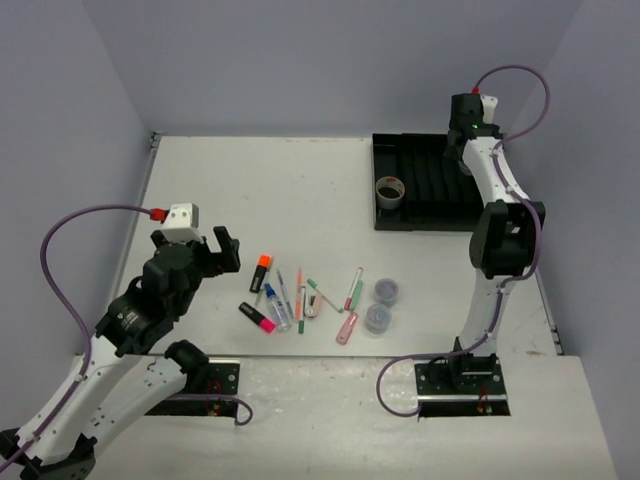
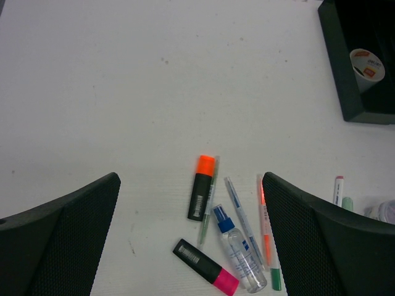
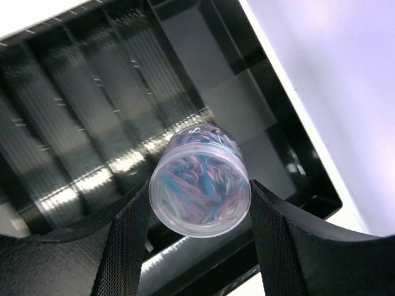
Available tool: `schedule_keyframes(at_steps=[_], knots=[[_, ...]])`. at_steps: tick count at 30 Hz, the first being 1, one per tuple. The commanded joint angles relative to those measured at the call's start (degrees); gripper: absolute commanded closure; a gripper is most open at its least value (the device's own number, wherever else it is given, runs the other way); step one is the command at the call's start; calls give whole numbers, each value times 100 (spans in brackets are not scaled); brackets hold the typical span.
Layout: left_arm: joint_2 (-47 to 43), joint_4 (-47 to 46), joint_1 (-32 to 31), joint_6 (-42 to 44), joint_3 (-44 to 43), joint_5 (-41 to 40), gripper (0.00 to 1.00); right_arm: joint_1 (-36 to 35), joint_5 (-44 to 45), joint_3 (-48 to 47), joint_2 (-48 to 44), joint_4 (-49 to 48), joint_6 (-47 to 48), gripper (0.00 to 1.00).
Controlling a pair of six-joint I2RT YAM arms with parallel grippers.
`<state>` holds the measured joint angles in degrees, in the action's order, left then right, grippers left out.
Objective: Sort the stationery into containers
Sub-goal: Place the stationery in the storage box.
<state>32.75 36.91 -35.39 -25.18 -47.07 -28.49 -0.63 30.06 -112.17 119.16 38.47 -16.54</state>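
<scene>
My right gripper (image 3: 199,190) is shut on a clear round tub (image 3: 200,185) full of coloured clips, held tilted over the black tray (image 3: 92,92). From above, that gripper (image 1: 466,128) hangs over the tray's (image 1: 425,225) far right part. A tape roll (image 1: 390,191) sits in the tray's left compartment. My left gripper (image 2: 190,180) is open above the loose pile, touching nothing. Below it lie an orange highlighter (image 2: 202,194), a pink highlighter (image 2: 207,267), a small spray bottle (image 2: 237,250) and thin pens (image 2: 265,228). Two more tubs (image 1: 386,291) stand right of the pile.
Pale lavender walls close the table on three sides. A pink pen (image 1: 347,328) and a green pen (image 1: 354,288) lie between the pile and the tubs. The right arm's upright links (image 1: 500,240) stand beside the tray's near right corner.
</scene>
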Motion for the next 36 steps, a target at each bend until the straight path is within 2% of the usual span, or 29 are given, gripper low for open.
schedule_keyframes(at_steps=[1, 6, 11, 24, 26, 28, 29, 34, 36], knots=[[-53, -267, -50, 180, 31, 102, 0, 30, 824, -562, 134, -385, 757, 70], [-100, -263, -158, 180, 31, 80, 0, 451, 876, -842, 692, -454, 1105, 69], [-120, -264, -179, 180, 39, 97, 0, 688, 445, -797, 907, -472, 1048, 69], [-173, -254, -204, 162, 47, 36, 0, 722, 23, -764, 1321, -456, 983, 62], [-173, -247, -203, 162, 40, 29, 0, 722, -21, -779, 1328, -463, 953, 56], [-173, -254, -204, 162, 47, 46, 0, 738, -17, -805, 1349, -441, 947, 40], [-173, -254, -197, 162, 40, 54, 0, 731, -6, -853, 1366, -408, 923, 29], [-173, -263, -196, 162, 49, 62, 0, 731, 52, -957, 1250, -243, 818, 19], [-173, -263, -205, 162, 49, 71, 0, 730, 24, -1045, 1205, -154, 713, 12]])
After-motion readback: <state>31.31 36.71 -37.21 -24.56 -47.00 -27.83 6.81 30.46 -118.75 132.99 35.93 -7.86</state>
